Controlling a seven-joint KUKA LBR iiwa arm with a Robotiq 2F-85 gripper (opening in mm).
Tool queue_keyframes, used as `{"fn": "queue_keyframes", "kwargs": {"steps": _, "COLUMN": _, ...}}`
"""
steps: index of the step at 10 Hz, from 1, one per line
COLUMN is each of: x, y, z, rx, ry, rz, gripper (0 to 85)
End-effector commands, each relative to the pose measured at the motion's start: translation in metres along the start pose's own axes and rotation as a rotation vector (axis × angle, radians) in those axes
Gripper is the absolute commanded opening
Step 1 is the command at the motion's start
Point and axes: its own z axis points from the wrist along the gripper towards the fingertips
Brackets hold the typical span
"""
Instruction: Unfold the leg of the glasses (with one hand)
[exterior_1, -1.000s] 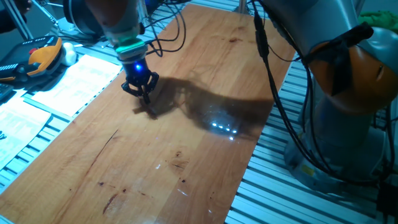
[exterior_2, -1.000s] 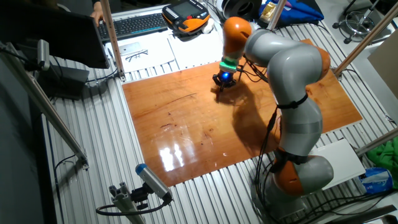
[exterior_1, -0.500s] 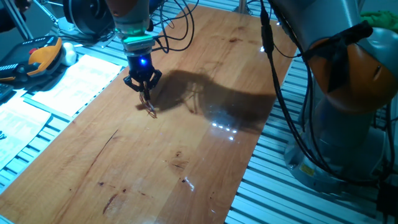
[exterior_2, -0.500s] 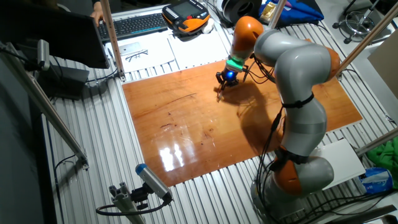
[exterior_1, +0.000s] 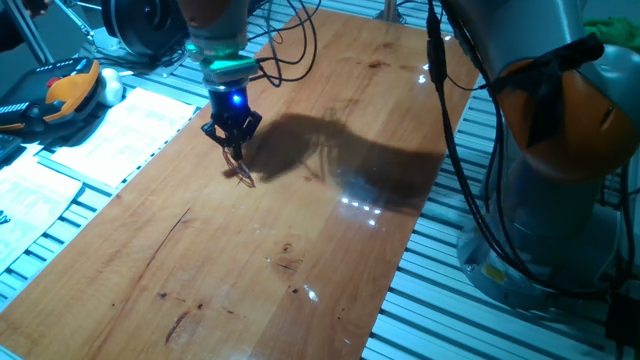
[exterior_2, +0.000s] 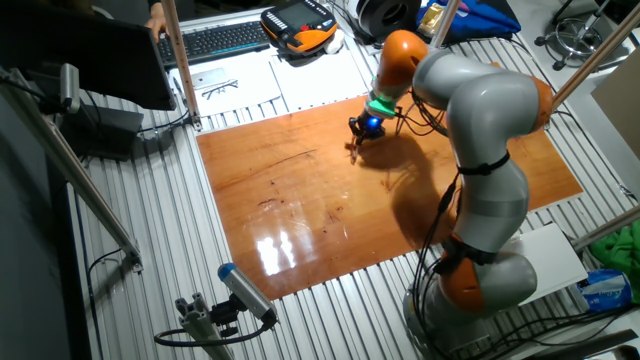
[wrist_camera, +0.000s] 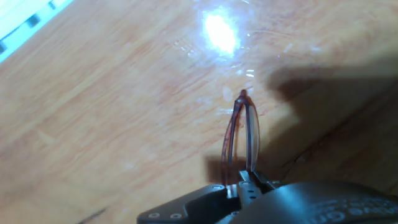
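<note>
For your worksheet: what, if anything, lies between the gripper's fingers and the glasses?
Nothing. In the hand view the gripper is shut on the glasses, which hang from its fingertips over the wooden table. The fixed view shows the same.

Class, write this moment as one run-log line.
claw: shut on glasses | thin reddish-brown wire-frame glasses: hanging from claw, above wooden tabletop | leg unfolding: cannot tell

Two pairs of glasses (exterior_1: 241, 172) are showing, with one gripper (exterior_1: 232, 137) on one arm (exterior_2: 480, 150). One table (exterior_1: 300, 230) is lying under the gripper. Two paper sheets (exterior_1: 120, 125) and one keyboard (exterior_2: 215, 40) are sitting beside it.
</note>
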Motion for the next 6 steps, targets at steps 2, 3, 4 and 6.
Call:
{"fn": "queue_keyframes", "kwargs": {"steps": 2, "x": 0.0006, "y": -0.0003, "z": -0.0022, "rx": -0.053, "ry": 0.013, "rz": -0.024, "gripper": 0.0}}
{"fn": "queue_keyframes", "kwargs": {"steps": 3, "x": 0.0012, "y": -0.0004, "z": -0.0035, "rx": -0.068, "ry": 0.019, "rz": -0.040, "gripper": 0.0}}
{"fn": "queue_keyframes", "kwargs": {"steps": 4, "x": 0.0009, "y": -0.0009, "z": -0.0040, "rx": -0.091, "ry": 0.031, "rz": -0.058, "gripper": 0.0}}
{"fn": "queue_keyframes", "kwargs": {"steps": 6, "x": 0.0016, "y": 0.0000, "z": -0.0042, "rx": -0.142, "ry": 0.059, "rz": -0.059, "gripper": 0.0}}
